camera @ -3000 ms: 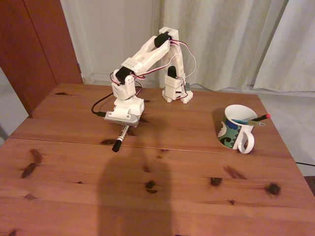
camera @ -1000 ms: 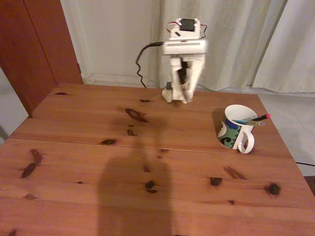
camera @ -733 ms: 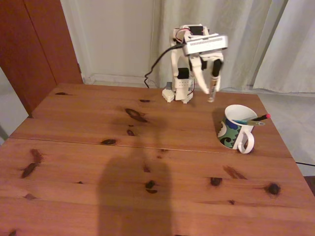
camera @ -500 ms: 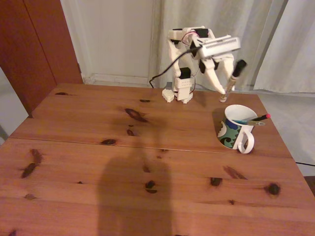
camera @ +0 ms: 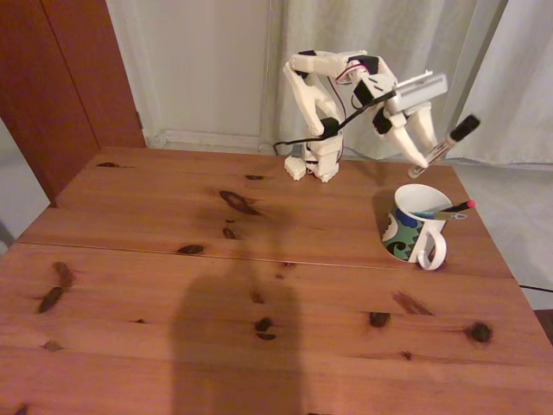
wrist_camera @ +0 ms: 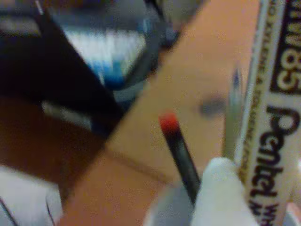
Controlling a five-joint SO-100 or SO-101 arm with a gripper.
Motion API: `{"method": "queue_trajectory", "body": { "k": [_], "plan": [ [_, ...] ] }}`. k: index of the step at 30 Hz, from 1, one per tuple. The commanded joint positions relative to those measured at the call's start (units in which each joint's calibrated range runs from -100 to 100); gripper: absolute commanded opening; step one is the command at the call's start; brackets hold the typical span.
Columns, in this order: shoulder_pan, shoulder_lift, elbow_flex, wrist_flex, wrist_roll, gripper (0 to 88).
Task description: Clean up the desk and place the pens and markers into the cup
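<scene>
Pale curtains hang behind the brown wooden desk [camera: 259,285] in the fixed view, where my pincer [camera: 421,162] pinches the white marker [camera: 443,145] near its low end, tilted, up in the air just above the patterned cup [camera: 413,223] that holds the black pen with the red tip [camera: 453,209] and a teal pen [camera: 421,213]. From my wrist view, the marker [wrist_camera: 270,113] runs up the right side beside the red-tipped pen [wrist_camera: 181,149]. I think the marker is light, stiff and smooth, so it could slip; a firm hold on the barrel is best.

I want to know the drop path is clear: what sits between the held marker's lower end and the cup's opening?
Nothing: in the fixed view only open air separates the white marker in the gripper from the cup.
</scene>
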Motion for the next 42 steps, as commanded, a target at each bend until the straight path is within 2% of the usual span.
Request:
{"method": "queue_trajectory", "body": {
  "k": [1, 11, 19, 31, 42],
  "plan": [
    [-0.5, -0.5, 1.3, -8.0, -0.6, 0.6],
    [0.0, 5.6, 3.7, -17.5, -0.7, 0.6],
    [1.6, 11.3, 4.0, -19.6, -2.6, 0.6],
    [2.8, 11.6, 16.0, -33.0, -2.5, 0.7],
    [5.0, 11.7, 15.2, -33.3, -2.1, 1.2]
  ]
}}
